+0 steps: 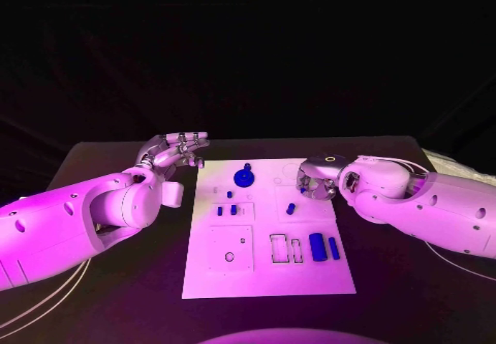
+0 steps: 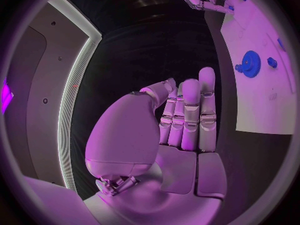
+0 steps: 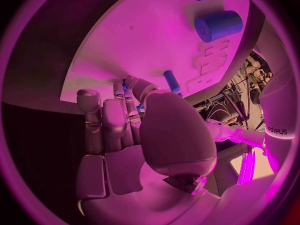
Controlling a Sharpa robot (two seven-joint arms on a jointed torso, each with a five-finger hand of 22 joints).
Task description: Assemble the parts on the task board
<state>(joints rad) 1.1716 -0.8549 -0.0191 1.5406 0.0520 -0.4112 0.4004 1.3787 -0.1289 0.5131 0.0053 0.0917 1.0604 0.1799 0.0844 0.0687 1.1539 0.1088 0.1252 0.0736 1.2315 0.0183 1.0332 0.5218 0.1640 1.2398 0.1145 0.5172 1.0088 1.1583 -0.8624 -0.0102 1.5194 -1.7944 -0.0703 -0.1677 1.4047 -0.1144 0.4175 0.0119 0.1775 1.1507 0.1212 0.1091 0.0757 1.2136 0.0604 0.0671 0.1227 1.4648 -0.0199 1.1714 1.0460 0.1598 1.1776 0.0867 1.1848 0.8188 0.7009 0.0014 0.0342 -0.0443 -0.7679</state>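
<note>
Hovering off the task board (image 1: pixel 269 279)'s far left corner, the left robot hand (image 1: pixel 175 150) holds nothing, fingers straight; the right robot hand (image 1: pixel 315 179), at its far right edge, pinches a small blue part (image 3: pixel 127 85).

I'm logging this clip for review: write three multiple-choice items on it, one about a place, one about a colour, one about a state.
1. Where does the gear lie?
A. on the task board's far part
B. on the bare table
C. in the left robot hand

2. What colour are the two cylinders at the board's right side?
A. white
B. blue
C. black

3. How is the left robot hand?
A. holding the gear
B. pressing on the board
C. holding nothing, off the board's left edge

Key: 1 A, the gear sits on the white plate near its far edge. 2 B, both show blue against the plate. 3 C, its fingers are bare in the left wrist view.
</note>
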